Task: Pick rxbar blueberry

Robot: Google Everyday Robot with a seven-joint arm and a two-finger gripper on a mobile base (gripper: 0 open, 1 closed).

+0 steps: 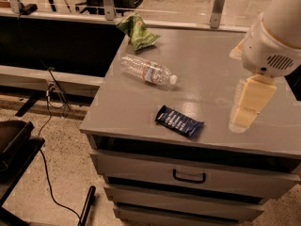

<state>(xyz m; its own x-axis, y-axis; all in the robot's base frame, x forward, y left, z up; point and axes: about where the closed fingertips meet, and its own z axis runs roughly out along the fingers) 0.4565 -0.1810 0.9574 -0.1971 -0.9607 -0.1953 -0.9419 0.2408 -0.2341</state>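
Note:
The rxbar blueberry (179,122), a flat dark navy bar with white lettering, lies on the grey cabinet top (211,74) near its front edge. My gripper (245,117) hangs from the white arm at the right and points down over the cabinet top. It is to the right of the bar and apart from it, with nothing seen in it.
A clear plastic water bottle (146,71) lies on its side behind and left of the bar. A green snack bag (138,31) sits at the back left corner. Drawers (189,175) are below. A cable (47,126) trails on the floor at left.

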